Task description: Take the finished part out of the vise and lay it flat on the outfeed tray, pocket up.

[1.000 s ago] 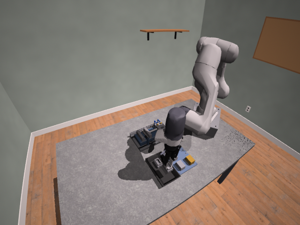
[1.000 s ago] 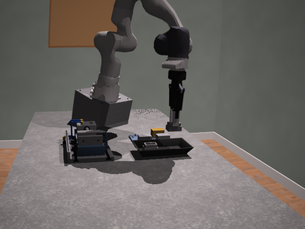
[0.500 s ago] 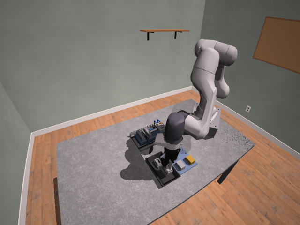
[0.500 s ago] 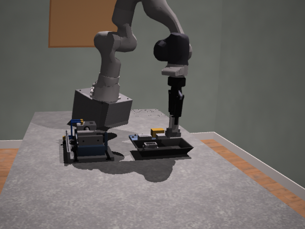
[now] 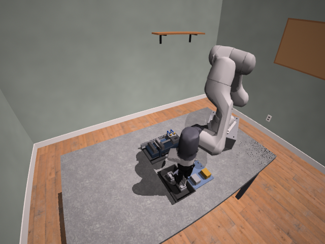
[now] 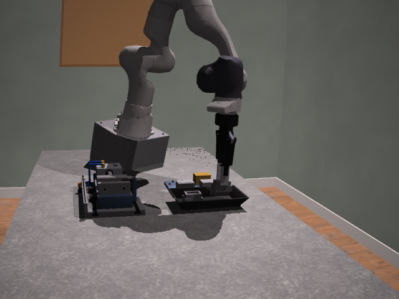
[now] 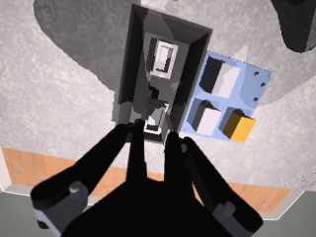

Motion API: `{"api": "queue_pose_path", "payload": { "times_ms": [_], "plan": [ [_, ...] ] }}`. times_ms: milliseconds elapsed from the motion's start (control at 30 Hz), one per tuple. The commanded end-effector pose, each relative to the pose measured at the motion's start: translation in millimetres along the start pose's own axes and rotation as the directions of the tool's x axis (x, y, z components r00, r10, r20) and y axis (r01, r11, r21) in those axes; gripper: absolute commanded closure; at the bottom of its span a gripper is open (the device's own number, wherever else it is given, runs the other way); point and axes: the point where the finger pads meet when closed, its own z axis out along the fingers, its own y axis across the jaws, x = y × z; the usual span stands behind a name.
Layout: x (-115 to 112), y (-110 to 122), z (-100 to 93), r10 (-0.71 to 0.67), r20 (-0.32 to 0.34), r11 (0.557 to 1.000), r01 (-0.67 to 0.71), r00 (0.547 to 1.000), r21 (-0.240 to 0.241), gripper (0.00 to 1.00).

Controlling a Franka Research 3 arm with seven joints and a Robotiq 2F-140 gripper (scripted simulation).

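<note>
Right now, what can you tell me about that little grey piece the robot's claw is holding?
The finished part is a small light-grey block, metal-looking, with a rectangular pocket facing up. The gripper is shut on it, black fingers pinching two opposite sides. It sits low inside the dark outfeed tray, at the end opposite a similar grey piece. Whether it touches the tray's floor cannot be told.
</note>
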Motion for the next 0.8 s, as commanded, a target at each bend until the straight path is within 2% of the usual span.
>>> {"api": "queue_pose_path", "payload": {
  "times_ms": [0,400,767],
  "plan": [
    [-4,-5,0.4,0.0,0.007,1.0,0.0,1.0,0.014,1.0],
    [-4,-5,15.4,0.0,0.007,1.0,0.0,1.0,0.014,1.0],
    [-4,-5,20.5,0.0,0.007,1.0,0.0,1.0,0.014,1.0]
  ]
}}
